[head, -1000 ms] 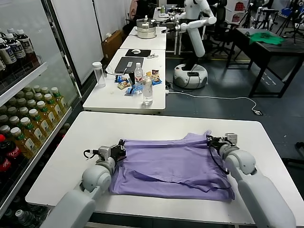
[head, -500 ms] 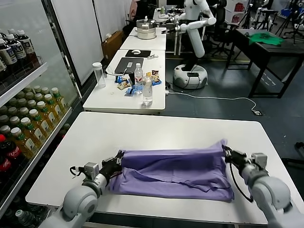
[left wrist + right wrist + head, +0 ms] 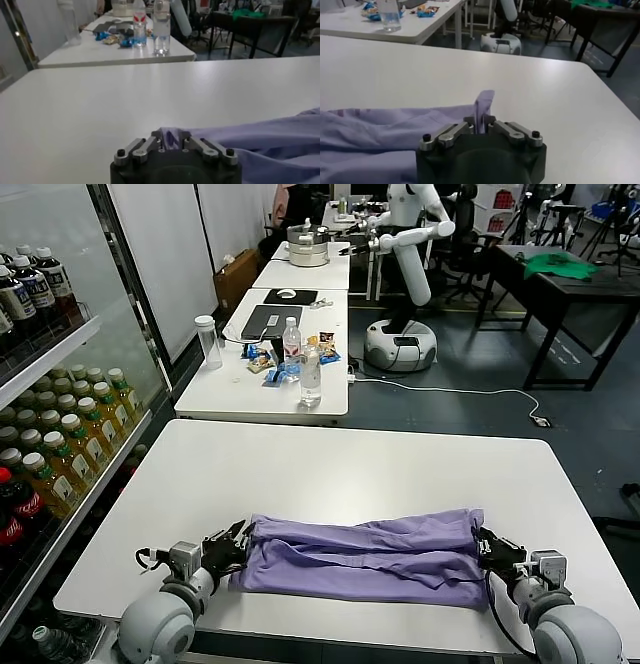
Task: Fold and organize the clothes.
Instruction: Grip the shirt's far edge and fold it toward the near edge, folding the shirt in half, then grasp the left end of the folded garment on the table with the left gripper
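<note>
White table (image 3: 330,459), just-released shirt (image 3: 360,549) ends

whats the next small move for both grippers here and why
Probably lower both and finish letting go. The left gripper and right gripper are each letting go of an end of the lavender t-shirt, whose far edge already lies folded over near the white table's front edge, so that fold looks finished.

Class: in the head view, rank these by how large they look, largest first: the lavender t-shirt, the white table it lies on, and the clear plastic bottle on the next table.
1. White table
2. Lavender t-shirt
3. Clear plastic bottle, which stands farther from the camera, so its true size is less certain.
</note>
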`<state>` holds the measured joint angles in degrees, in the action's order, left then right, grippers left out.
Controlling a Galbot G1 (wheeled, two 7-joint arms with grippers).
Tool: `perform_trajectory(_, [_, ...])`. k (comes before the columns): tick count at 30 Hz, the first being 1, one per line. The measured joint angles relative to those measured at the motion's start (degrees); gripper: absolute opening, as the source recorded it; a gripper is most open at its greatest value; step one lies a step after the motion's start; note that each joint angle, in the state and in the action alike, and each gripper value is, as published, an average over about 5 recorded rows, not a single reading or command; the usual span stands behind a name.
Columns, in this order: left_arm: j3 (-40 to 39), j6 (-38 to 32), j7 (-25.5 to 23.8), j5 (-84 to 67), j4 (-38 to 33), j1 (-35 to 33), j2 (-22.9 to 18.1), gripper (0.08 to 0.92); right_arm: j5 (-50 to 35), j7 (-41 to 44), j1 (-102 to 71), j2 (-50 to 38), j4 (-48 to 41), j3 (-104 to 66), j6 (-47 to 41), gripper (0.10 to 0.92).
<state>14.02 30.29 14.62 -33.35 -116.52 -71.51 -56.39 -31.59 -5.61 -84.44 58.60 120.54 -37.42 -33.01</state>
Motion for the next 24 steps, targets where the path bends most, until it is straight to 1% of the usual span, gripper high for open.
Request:
perform_trajectory(3, [-0.37,-1.09,1.70,3.47,-1.60,-2.22,-1.71,0.441,1.00,0.06,-1.52,0.70,1.23,-0.55,0.16,0.464])
perform_trajectory(7, [-1.63,-2.50,4.56,8.51,-2.24,-4.32,-5.28,0.562,2.09,0.10,-3.21,1.54,2.35,-0.84,0.43,0.585])
perform_trajectory(13, [-3.27,-4.36,8.97,14.64,0.67,-4.55,-11.47,0.734,3.47,0.16,-5.00,2.71,2.86,-0.63,0.95,0.755])
perform_trajectory(16, [-4.00,-4.98,10.61,16.97,2.87,-3.89,-14.41,0.798,3.92,0.19,-5.55,3.08,3.11,-0.54,1.13,0.808])
perform_trajectory(18, [-4.35,-5.17,11.46,18.40,4.34,-3.53,-16.14,0.808,4.06,0.23,-5.82,3.17,3.32,-0.56,1.21,0.818])
perform_trajectory(20, [-4.62,-5.23,12.19,19.65,5.63,-3.39,-17.53,0.785,4.12,0.29,-6.02,3.16,3.53,-0.64,1.26,0.821])
perform_trajectory(24, [-5.04,-5.40,13.05,21.41,7.14,-3.51,-19.23,0.680,4.16,0.38,-6.18,3.09,3.81,-0.76,1.31,0.822])
